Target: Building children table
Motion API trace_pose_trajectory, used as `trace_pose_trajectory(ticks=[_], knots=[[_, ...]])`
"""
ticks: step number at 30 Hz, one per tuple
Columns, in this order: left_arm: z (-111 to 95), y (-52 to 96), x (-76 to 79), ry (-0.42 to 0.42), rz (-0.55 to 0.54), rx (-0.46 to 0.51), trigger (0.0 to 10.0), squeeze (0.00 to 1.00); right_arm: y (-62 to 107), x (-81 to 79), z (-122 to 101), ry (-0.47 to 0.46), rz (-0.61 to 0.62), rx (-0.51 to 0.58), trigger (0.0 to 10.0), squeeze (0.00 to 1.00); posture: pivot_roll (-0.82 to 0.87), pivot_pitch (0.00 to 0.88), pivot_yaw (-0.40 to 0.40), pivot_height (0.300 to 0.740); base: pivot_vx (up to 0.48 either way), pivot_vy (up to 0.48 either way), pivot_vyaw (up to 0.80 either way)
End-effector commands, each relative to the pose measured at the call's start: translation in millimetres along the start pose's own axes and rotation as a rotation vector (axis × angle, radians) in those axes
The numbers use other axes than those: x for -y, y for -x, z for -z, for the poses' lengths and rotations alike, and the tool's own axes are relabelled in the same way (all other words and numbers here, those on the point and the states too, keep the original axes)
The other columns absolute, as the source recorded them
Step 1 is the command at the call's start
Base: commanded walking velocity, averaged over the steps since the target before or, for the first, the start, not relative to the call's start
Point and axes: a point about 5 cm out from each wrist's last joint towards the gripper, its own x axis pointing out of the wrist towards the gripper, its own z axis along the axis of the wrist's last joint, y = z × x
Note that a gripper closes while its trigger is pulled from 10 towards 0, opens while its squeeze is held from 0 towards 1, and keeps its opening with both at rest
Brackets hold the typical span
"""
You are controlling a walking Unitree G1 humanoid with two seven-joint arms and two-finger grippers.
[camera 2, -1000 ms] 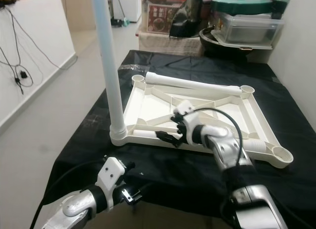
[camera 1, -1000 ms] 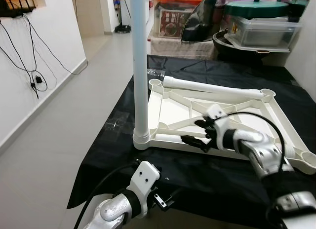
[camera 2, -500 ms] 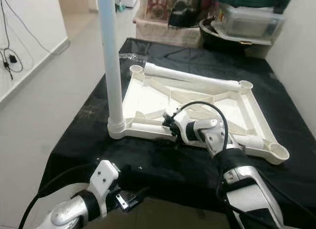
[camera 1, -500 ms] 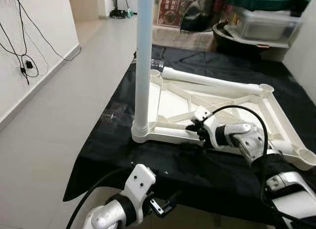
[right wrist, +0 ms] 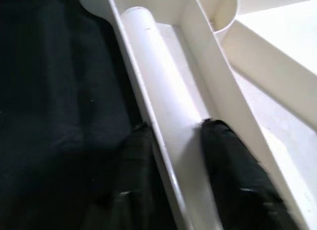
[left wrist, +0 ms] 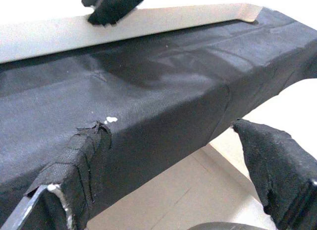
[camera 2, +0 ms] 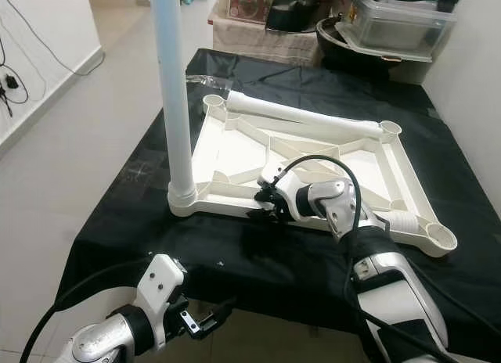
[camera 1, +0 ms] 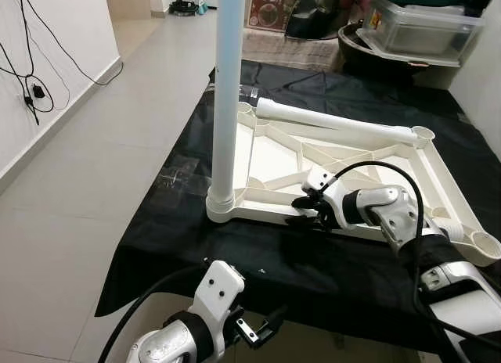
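Note:
A white children's table top (camera 1: pixel 274 156) lies upside down on a black-covered table (camera 1: pixel 196 246). One white leg (camera 1: pixel 225 105) stands upright in its near-left corner socket. A second leg (camera 1: pixel 337 122) lies along the far edge. A third loose leg (right wrist: pixel 158 86) lies in the channel along the near rim. My right gripper (camera 1: pixel 304 210) is down on that rim, shut with one finger (right wrist: pixel 133 190) outside the rim wall and the other on the leg. My left gripper (camera 1: pixel 258 332) hangs open below the table's front edge.
Plastic storage boxes (camera 1: pixel 415 34) and a dark tub crowd the far end of the table. Cables (camera 1: pixel 31 89) hang on the wall at the left, with tiled floor (camera 1: pixel 102 167) beside the table. A wall closes in at the right.
The camera has tilted down and come closer. My right gripper dropped from above the frame to the near rim and straddled the rim wall. The left arm stayed low.

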Motion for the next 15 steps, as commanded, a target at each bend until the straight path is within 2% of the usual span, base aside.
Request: trace_pose_trajectory(ticks=[1,3,4,9,11,15], knots=[[1.2,1.6,3.8,0.008,0.017,-0.016,10.0,0.00,-10.6,-10.9,23.9,-0.040,-0.035,-0.102,4.5,0.00,0.14,0.134,-0.117,0.740,0.000,0.000,0.00],[1.2,1.6,3.8,0.008,0.017,-0.016,10.0,0.00,-10.6,-10.9,23.9,-0.040,-0.035,-0.102,4.5,0.00,0.14,0.134,-0.117,0.740,0.000,0.000,0.00],[1.3,1.3,3.5,0.009,0.018,-0.019,10.0,0.00,-10.3,-8.9,21.7,-0.039,-0.020,-0.090,10.0,0.00,0.14,0.124,-0.112,0.740,0.000,0.000,0.00],[2.1,0.1,2.0,0.009,0.018,-0.024,10.0,0.00,-7.5,-9.2,9.8,-0.023,-0.061,-0.021,10.0,0.00,0.14,0.117,-0.111,0.740,0.000,0.000,0.00],[2.1,-0.5,1.6,0.009,0.019,-0.025,10.0,0.00,-7.5,-11.7,10.7,-0.008,-0.089,-0.037,10.0,0.00,0.14,0.118,-0.111,0.740,0.000,0.000,0.00],[1.3,-1.1,0.9,0.007,0.018,-0.026,10.0,0.00,-10.4,-15.3,23.1,0.007,-0.105,-0.138,10.0,0.00,0.14,0.125,-0.109,0.740,0.000,0.000,0.00]])
